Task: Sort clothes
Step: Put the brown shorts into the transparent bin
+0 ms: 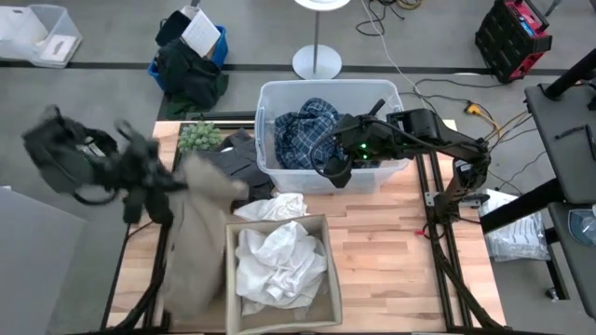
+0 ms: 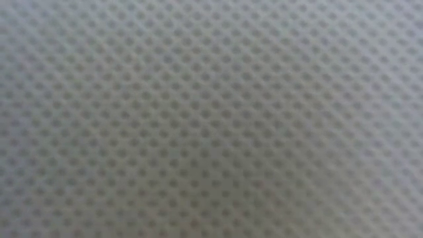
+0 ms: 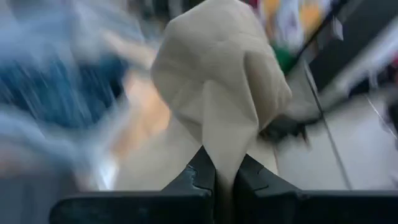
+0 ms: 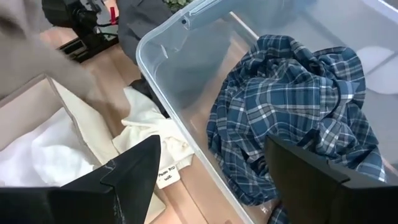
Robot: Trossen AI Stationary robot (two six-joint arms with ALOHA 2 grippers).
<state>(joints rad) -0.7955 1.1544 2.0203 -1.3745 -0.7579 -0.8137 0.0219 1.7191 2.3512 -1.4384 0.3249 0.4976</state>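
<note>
left claw [image 3: 225, 177] pinching tan khaki piece [image 3: 221, 87] | right claw [image 4: 211, 180] spread above blue plaid shirt [image 4: 292, 112]

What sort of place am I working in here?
Likely a robotics lab or workshop, not a home: wooden table on a bare grey floor, loose cables, a red and black toolbox.

Tan khaki piece [image 1: 197, 233] beside beige bin [image 1: 324, 279]
</note>
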